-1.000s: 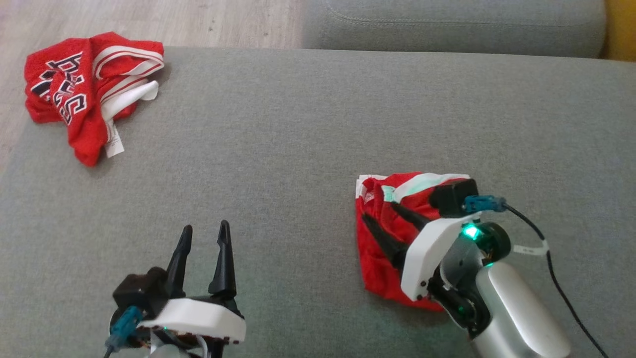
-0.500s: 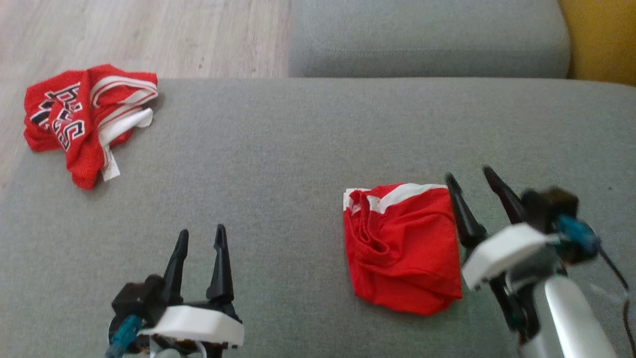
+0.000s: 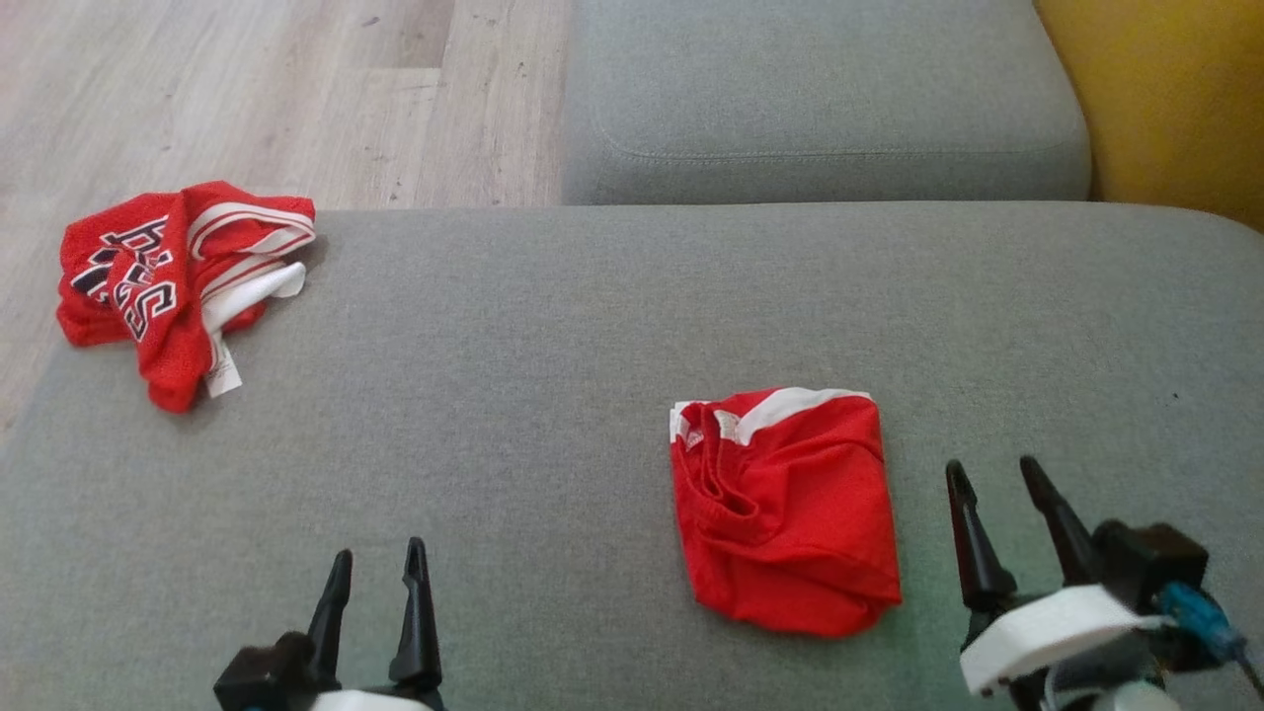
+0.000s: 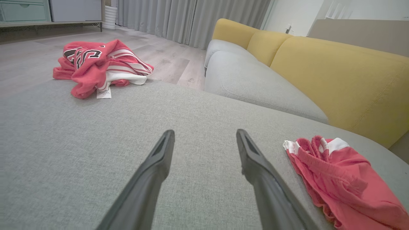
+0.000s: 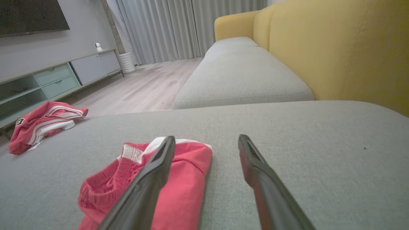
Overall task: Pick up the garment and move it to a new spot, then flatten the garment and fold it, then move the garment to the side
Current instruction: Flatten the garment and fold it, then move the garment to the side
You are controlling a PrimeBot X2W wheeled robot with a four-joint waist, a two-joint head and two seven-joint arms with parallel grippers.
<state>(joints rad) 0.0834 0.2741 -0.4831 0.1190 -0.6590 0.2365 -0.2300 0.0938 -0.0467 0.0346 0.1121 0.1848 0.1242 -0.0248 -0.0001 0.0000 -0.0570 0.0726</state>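
A folded red garment [image 3: 785,509] with a white band lies on the grey cushion [image 3: 553,375], right of centre; it also shows as the folded garment [image 4: 338,179] in the left wrist view and the folded garment [image 5: 179,185] in the right wrist view. My right gripper [image 3: 992,472] stands open just right of it, touching nothing, its fingers [image 5: 252,172] empty. My left gripper [image 3: 377,558] stands open at the lower left, well apart from the garment, with bare cushion between its fingers [image 4: 159,166].
A crumpled red jersey [image 3: 173,272] with lettering and white trim sits at the cushion's far left corner, partly over the edge. A second grey seat cushion [image 3: 820,99] lies beyond, a yellow backrest [image 3: 1165,99] at the right, wooden floor [image 3: 247,89] at the upper left.
My right gripper has drawn back from over the folded garment to its right, still open. The head camera has tilted, shifting the whole picture downward.
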